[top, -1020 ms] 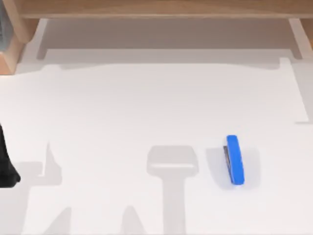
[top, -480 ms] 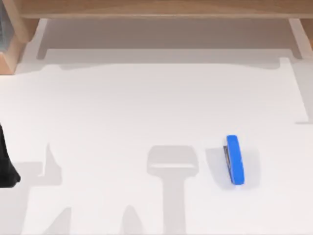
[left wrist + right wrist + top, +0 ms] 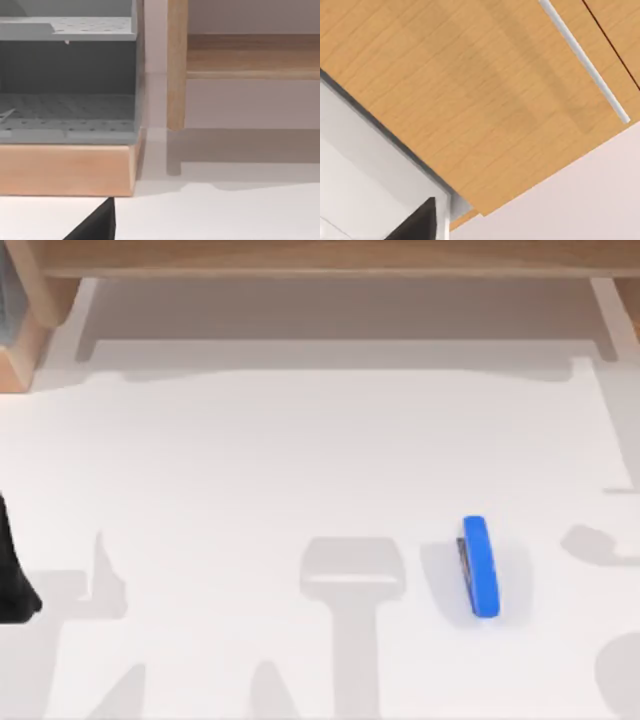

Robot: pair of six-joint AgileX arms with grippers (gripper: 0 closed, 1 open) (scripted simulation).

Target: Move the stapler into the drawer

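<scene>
Looking at a grey perforated shelf unit (image 3: 67, 107) on a wooden base (image 3: 65, 170), wooden post (image 3: 176, 65) just beside, white table (image 3: 215, 215) below.

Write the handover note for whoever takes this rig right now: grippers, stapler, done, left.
Left arm: parked at the table's left edge; fingers cannot be judged.
Right gripper: no clear sight of it.
Stapler: blue, lying free on the white table, right of centre, nothing touching it.
Wooden cabinet: along the table's far edge.
Done: nothing yet; stapler not grasped.
Left: reach the stapler, grip it, carry it to the drawer, release it inside.
</scene>
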